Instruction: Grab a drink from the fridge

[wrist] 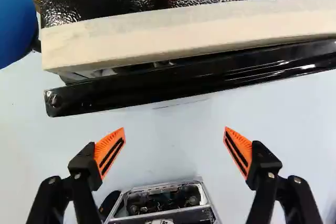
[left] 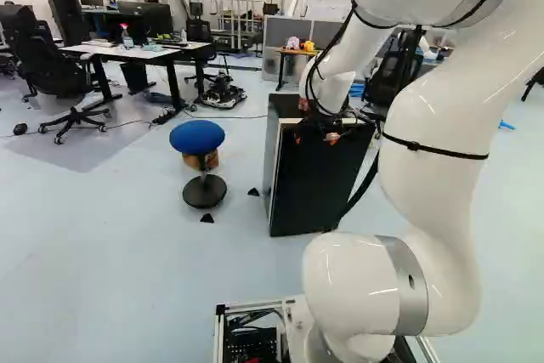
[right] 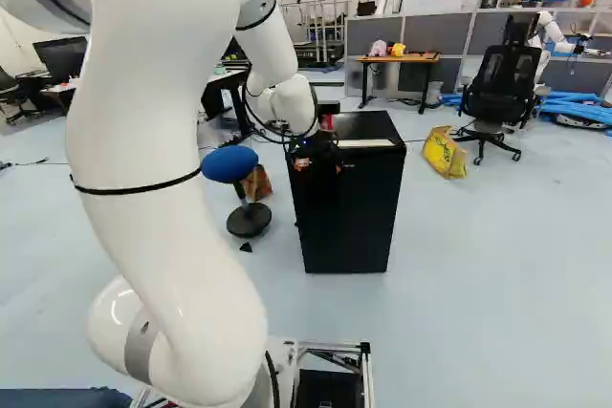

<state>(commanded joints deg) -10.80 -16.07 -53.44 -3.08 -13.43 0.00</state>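
A: Arm (right: 153, 188) closest. Stool (right: 229, 164) beside fridge (right: 368, 124); wide swing could clip it.
B: Gripper (wrist: 174, 129) wide open, empty.
A: Skewed approach to door (wrist: 189, 81) could slip off its edge.
B: Drink unseen, probably inside.

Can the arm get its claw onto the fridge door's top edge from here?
Probably yes: the claw is open on the near side of the fridge door, nothing visible between. Hooking behind it is less sure; the gap to the cream strip looks narrow.
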